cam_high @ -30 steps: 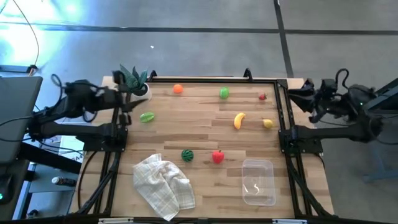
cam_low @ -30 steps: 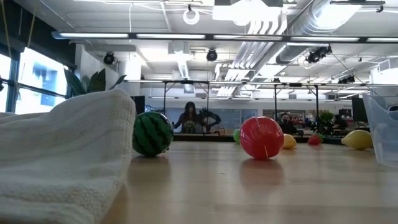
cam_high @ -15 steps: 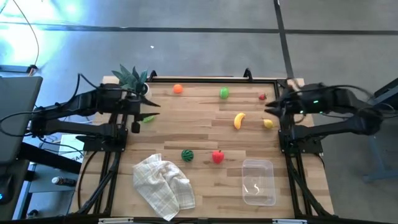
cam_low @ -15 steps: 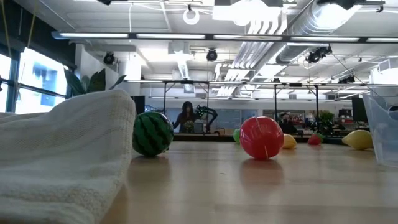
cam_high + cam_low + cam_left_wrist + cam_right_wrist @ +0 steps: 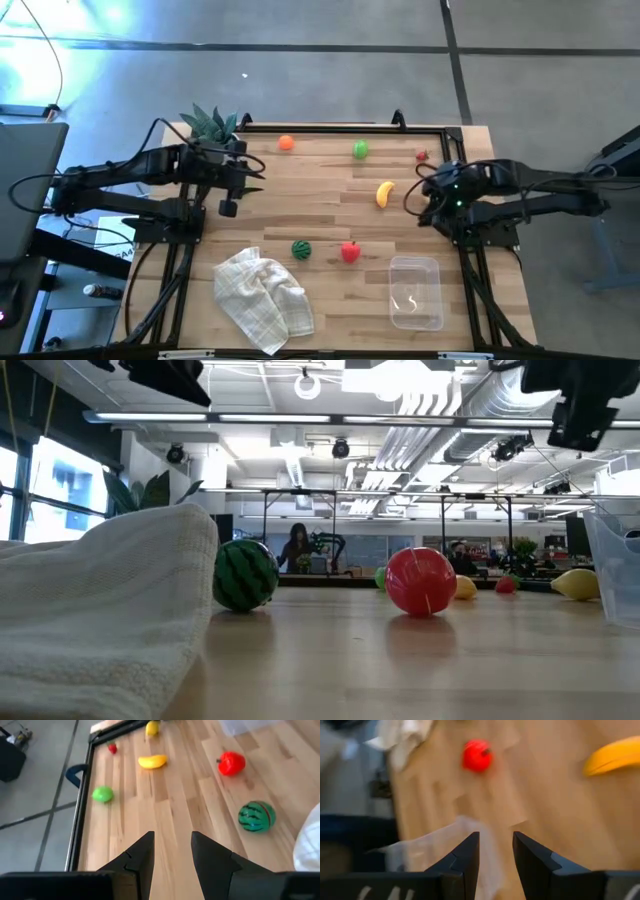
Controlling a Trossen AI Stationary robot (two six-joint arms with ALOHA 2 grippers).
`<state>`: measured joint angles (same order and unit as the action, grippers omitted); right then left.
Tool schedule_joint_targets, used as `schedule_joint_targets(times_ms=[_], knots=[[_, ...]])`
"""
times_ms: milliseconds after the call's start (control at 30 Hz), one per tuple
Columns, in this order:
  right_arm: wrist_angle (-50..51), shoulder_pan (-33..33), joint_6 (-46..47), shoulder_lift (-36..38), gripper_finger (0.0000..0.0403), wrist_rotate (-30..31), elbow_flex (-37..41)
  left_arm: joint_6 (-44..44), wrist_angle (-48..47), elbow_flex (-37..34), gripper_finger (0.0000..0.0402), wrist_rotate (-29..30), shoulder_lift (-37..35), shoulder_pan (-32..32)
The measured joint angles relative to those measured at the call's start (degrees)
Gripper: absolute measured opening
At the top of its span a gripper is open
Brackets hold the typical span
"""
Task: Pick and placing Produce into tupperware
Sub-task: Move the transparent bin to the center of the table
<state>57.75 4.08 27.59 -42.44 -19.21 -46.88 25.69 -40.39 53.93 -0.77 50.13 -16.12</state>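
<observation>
Both grippers are open and hold nothing. My left gripper [image 5: 252,181] [image 5: 172,851] hangs above the table's left part; in the high view it covers the spot where a green piece lay. My right gripper [image 5: 413,195] [image 5: 496,851] hangs above the right part, just right of the yellow banana [image 5: 384,193]. The orange ball [image 5: 286,143], a green piece [image 5: 360,150] and a small red piece [image 5: 421,156] lie near the far edge. The striped melon [image 5: 301,249] and a red fruit [image 5: 349,252] lie mid-table. A yellow lemon [image 5: 575,583] rests on the wood. The clear tub [image 5: 415,292] stands near the right near corner.
A crumpled white checked cloth [image 5: 265,298] lies near the near edge, left of the tub. A spiky plant in a white pot [image 5: 213,126] stands at the far left corner, close behind my left arm. Black frame rails [image 5: 458,200] run along the table's sides.
Both arms have swung in from the table's sides over the wood. My left gripper has moved right and toward the near edge, over the left green piece. My right gripper has moved left and a little nearer, over the lemon. No fruit, tub or cloth has moved.
</observation>
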Motion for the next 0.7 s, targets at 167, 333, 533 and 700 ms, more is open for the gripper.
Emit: schedule_joint_targets(times_ms=[167,333,533,700], knots=[[-3.69,-0.01,1.09,0.0,0.0107,-11.59,4.77,-0.22,-0.14,0.0,0.0117,0.37,1.9,0.0],[-7.43,-3.67,5.32,-0.07,0.0107,-14.43,8.02,-0.22,-0.08,0.0,0.0117,0.38,3.16,0.0],[-18.72,-15.93,9.47,-2.74,0.0107,-9.65,8.0,-0.24,-0.04,0.0,0.0117,0.39,3.47,0.0],[-14.49,-25.81,4.69,-8.67,0.0107,2.06,6.57,-0.26,-0.05,0.0,0.0117,0.39,3.47,0.0]])
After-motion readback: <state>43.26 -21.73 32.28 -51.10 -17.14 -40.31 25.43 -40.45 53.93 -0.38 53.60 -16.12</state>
